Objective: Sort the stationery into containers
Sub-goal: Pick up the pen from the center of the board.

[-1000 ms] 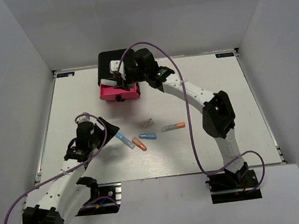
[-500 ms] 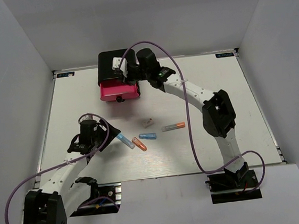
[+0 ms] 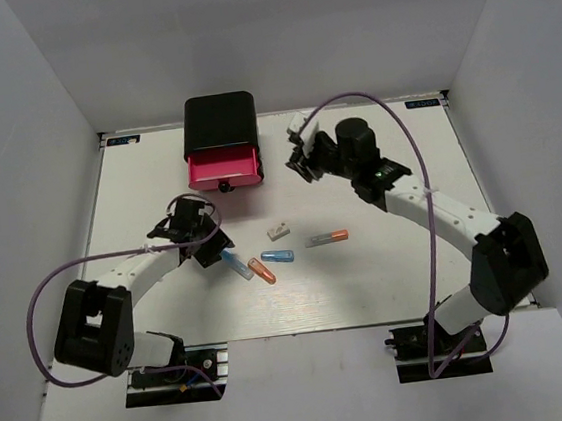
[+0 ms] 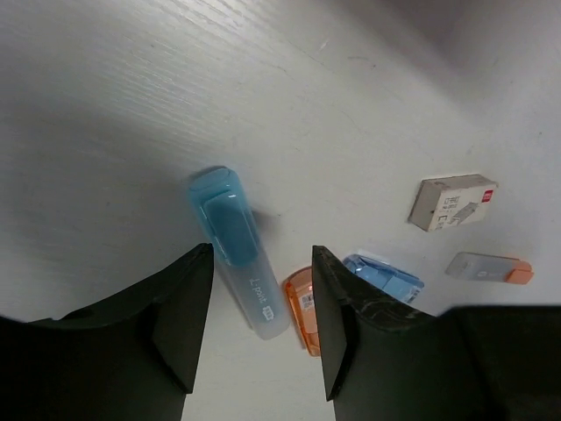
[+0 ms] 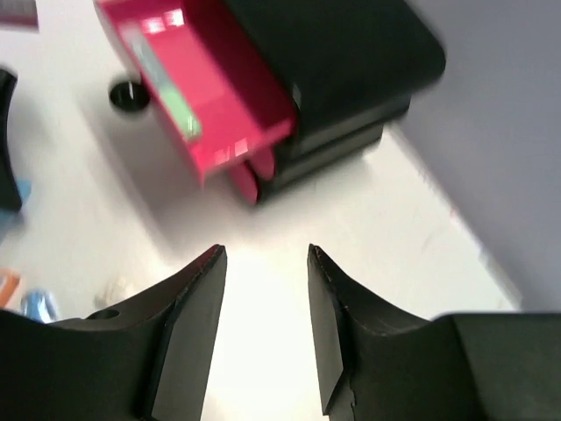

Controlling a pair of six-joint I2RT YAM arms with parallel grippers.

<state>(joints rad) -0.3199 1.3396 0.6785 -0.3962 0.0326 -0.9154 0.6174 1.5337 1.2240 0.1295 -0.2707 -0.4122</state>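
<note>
White surface (image 3: 409, 277), grey walls (image 3: 13, 148) — cabinet (image 3: 220, 124) at 11 o'clock. Left end effector (image 4: 261, 256) half-open astride a light-blue capsule (image 4: 230, 230); right end effector (image 5: 263, 254) parted, empty.

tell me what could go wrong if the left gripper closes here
1. The orange piece lies right beside the light blue piece, partly between the open fingers of the left gripper, so closing may pinch both or flick it away.
2. The light blue piece lies slanted across the gap, so it may twist or slip out.
</note>
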